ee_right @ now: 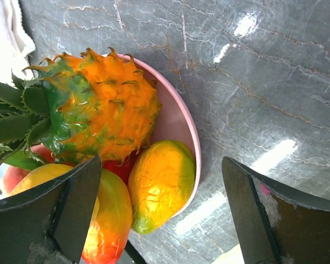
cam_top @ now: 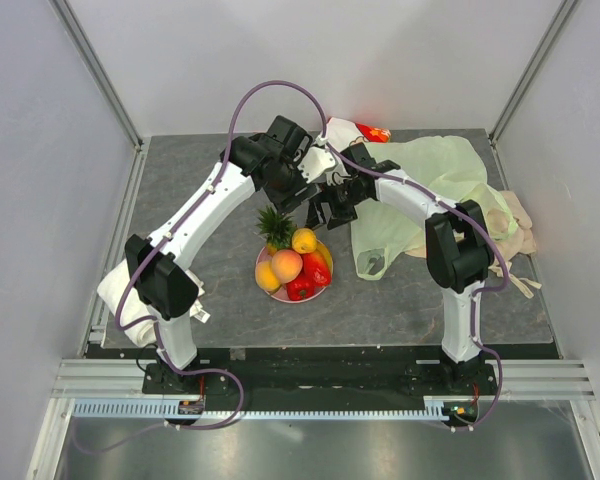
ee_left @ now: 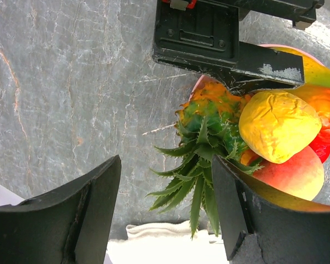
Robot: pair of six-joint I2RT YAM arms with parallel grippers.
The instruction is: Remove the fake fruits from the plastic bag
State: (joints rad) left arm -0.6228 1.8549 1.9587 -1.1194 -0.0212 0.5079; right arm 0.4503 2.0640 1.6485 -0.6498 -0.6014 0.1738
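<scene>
Left end effector (ee_left: 165, 190) apart, empty, above pineapple (ee_left: 206, 113). Right end effector (ee_right: 162, 190) wide apart, empty, above fake fruits (cam_top: 292, 268) on pink plate (ee_right: 176, 118). Plastic bag (cam_top: 435, 175) right.

fake fruits (cam_top: 290, 268) on plate (ee_right: 179, 121) | plastic bag (cam_top: 445, 165) right of plate | cloth (cam_top: 520, 228) right of bag

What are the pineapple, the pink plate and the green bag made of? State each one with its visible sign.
The pineapple looks like moulded plastic with a glossy finish: its spikes and skin shine evenly. The pink plate is probably plastic, smooth with a thin rim. The plastic bag is a thin, translucent, pale green film, crumpled into soft folds.
</scene>
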